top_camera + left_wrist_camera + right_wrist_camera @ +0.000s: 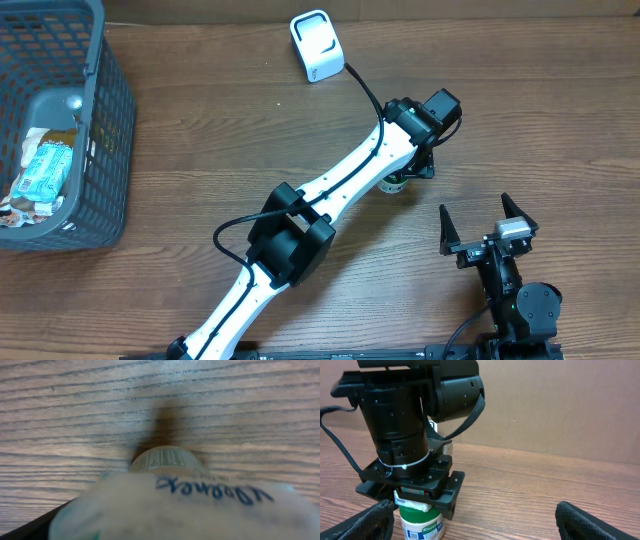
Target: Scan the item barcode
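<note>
A white jar with a green lid (420,522) stands upright on the wooden table; its label carries a small square code (411,535). In the overhead view only an edge of the jar (397,184) shows under the left wrist. My left gripper (422,507) sits straight down over the lid, one black finger (455,502) beside it, and no gap or contact can be made out. The left wrist view shows a blurred white Kleenex pack in front of the jar. My right gripper (475,207) stands open and empty to the right of the jar, fingertips (580,520) wide apart.
A white scanner (318,45) stands at the back centre. A grey wire basket (100,150) at the left edge holds several packets. The left arm stretches diagonally from the front left across the table. A brown board stands behind the table.
</note>
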